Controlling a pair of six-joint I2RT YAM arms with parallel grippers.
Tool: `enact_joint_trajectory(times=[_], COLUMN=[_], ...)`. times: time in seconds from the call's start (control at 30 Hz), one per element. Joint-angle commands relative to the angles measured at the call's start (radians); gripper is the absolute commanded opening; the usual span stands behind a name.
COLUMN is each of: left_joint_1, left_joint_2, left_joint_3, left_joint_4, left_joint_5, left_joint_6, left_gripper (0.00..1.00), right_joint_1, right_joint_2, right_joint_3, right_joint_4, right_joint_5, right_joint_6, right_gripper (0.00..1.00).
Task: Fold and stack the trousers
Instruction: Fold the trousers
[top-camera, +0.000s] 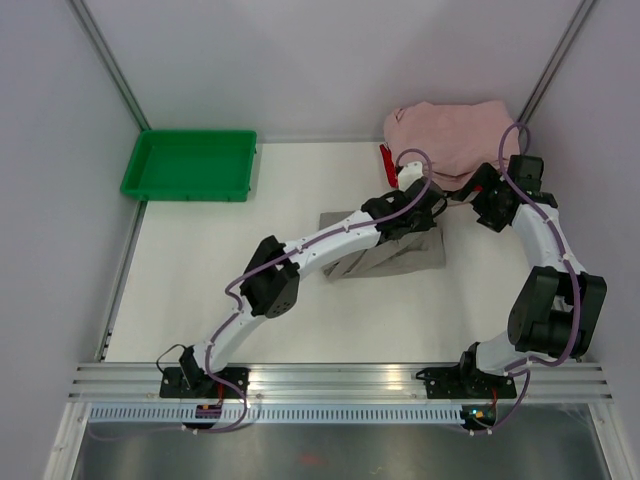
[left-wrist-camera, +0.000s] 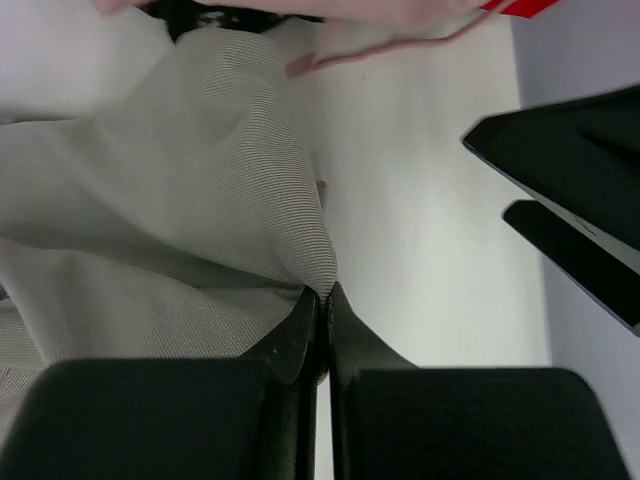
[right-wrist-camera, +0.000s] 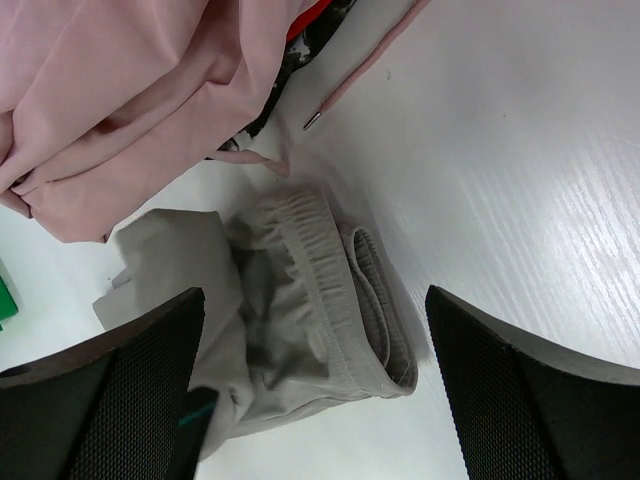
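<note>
Taupe trousers (top-camera: 395, 255) sit folded up mid-worktop (top-camera: 200, 280), long axis running roughly left to right, with the elastic waistband end toward the right. Left hand (left-wrist-camera: 320, 298) is pinched tight on a fabric fold. Right hand (right-wrist-camera: 312, 330) hovers over the waistband, jaws wide apart. Pink clothes (top-camera: 450, 140) are piled just behind.

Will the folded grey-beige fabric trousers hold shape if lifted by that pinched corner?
Probably not: the grey-beige fabric trousers drape in soft creases from the left fingers, so they likely sag open. The gathered elastic waistband looks bulkier and may hang lowest.
</note>
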Motion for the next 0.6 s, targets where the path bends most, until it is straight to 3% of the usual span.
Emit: enact_joint_trajectory(times=[0.0, 0.2, 0.27, 0.3, 0.37, 0.4, 0.43, 0.57], left_joint_1=[-0.022, -0.042, -0.042, -0.041, -0.041, -0.041, -0.041, -0.015], left_joint_2=[0.031, 0.059, 0.062, 0.06, 0.038, 0.027, 0.01, -0.16], left_joint_3=[0.065, 0.068, 0.069, 0.069, 0.068, 0.062, 0.056, -0.076], left_joint_4=[0.089, 0.086, 0.077, 0.07, 0.057, 0.051, 0.053, 0.011], left_joint_5=[0.027, 0.041, 0.037, 0.038, 0.037, 0.04, 0.058, 0.083], left_joint_6=[-0.099, -0.137, -0.136, -0.116, -0.084, -0.066, -0.044, 0.06], left_gripper=[0.02, 0.02, 0.07, 0.25, 0.49, 0.84, 0.98, 1.0], right_joint_1=[-0.009, -0.017, -0.017, -0.017, -0.017, -0.017, -0.019, -0.02], right_joint_2=[-0.02, -0.021, -0.02, -0.023, -0.026, -0.027, -0.027, -0.018], right_joint_3=[0.007, 0.01, 0.013, 0.013, 0.016, 0.017, 0.022, 0.05], right_joint_4=[0.023, 0.016, 0.012, 0.009, 0.001, -0.004, -0.014, -0.03], right_joint_5=[-0.012, -0.018, -0.021, -0.024, -0.027, -0.024, -0.026, -0.091], right_joint_6=[-0.001, -0.009, -0.015, -0.023, -0.038, -0.046, -0.051, -0.084], right_gripper=[0.98, 0.98, 0.98, 0.98, 0.98, 0.98, 0.98, 0.98])
